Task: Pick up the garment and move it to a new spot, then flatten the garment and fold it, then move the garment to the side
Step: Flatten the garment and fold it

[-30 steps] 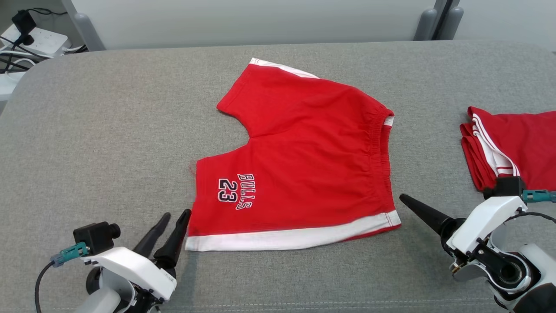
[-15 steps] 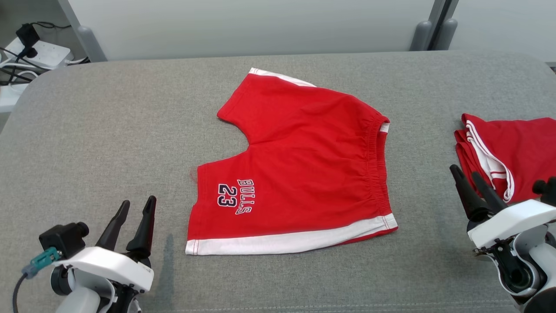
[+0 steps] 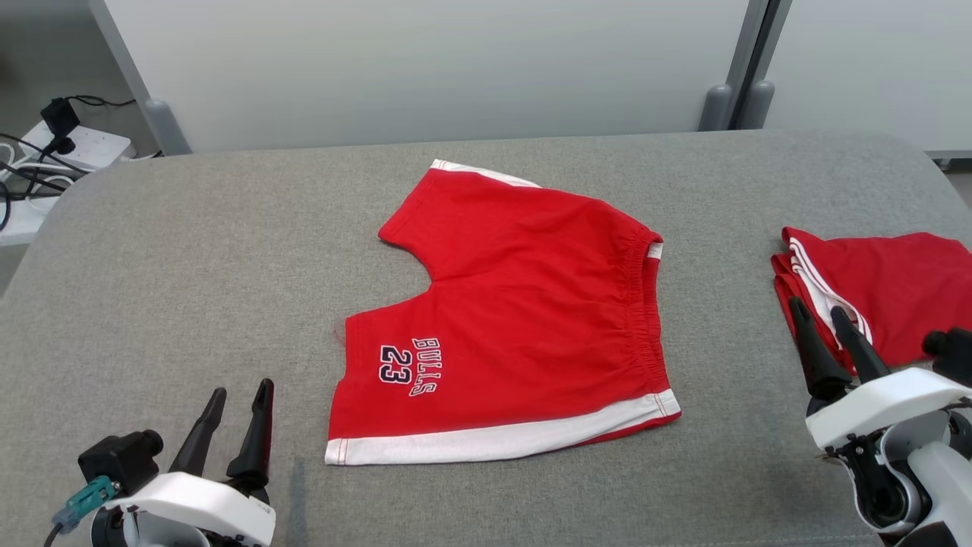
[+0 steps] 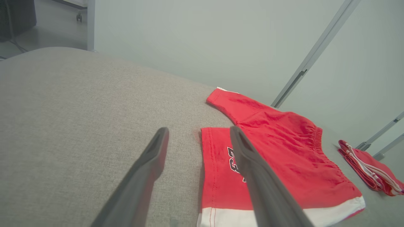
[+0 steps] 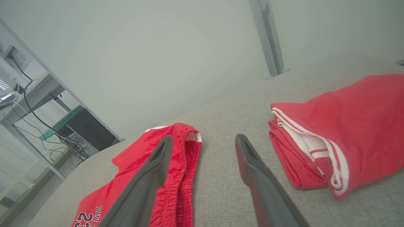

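Presently, the red shorts [image 3: 516, 319] are seen spread flat on the grey padded table [image 3: 190, 251], with the number 23 printed on one leg and the elastic waistband [image 3: 647, 304] along their right edge. The left gripper [image 3: 241, 387] is held just off the shorts' near left corner, apart from the cloth, and its 2 fingers are spread wide with nothing between them. The right gripper [image 3: 815, 305] is placed to the right of the shorts, between their waistband and a second folded red garment [image 3: 904, 289], and is likewise spread and empty. Flattening is judged done and the fold not yet begun. 3 slips could be expected from here. If only the top layer is pinched at a hem, the fold would be dragged crooked. If the grey cover is caught with the cloth, the shorts would be pulled out of line. If the right fingers are swung wide, the folded garment beside the shorts could be snagged.
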You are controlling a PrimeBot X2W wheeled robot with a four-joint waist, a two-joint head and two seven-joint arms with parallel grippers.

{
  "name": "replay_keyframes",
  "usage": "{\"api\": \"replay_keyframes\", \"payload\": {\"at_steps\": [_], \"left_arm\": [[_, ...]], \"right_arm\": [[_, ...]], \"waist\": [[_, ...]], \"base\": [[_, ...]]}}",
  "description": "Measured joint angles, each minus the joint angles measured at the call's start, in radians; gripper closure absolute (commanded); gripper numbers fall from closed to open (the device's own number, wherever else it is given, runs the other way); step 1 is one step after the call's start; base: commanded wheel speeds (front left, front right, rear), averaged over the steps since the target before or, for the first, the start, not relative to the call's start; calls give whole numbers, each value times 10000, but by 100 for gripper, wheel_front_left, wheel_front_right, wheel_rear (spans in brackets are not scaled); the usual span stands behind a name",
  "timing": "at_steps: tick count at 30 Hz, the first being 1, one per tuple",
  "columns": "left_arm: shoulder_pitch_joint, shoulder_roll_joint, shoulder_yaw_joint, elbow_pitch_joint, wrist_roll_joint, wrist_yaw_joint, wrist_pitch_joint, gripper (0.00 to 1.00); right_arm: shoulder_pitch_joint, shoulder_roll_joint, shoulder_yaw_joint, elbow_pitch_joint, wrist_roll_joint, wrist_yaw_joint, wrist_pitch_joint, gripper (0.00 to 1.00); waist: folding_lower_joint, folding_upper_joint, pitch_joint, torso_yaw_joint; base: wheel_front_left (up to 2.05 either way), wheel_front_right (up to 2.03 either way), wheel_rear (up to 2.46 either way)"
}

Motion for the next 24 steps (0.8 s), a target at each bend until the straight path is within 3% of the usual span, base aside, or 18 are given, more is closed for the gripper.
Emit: {"api": "replay_keyframes", "payload": {"at_steps": [5,12,24], "left_arm": [[269,-69,318,-115,451,0,0,0],[492,-460,1116,-443,1388,0,0,0],[1280,-1277,2732,-1616,4266,130,0,0]], "right_arm": [[408,314,-917,-86,-951,0,-2,0],[1056,855,-2261,-915,-3156,0,-12,0],[2289,1728,-3885,-2619,-6939,0,-13,0]], "waist": [[0,0,-199,26],[0,0,-393,124],[0,0,-532,324]], "base": [[0,0,0],[0,0,0],[0,0,0]]}}
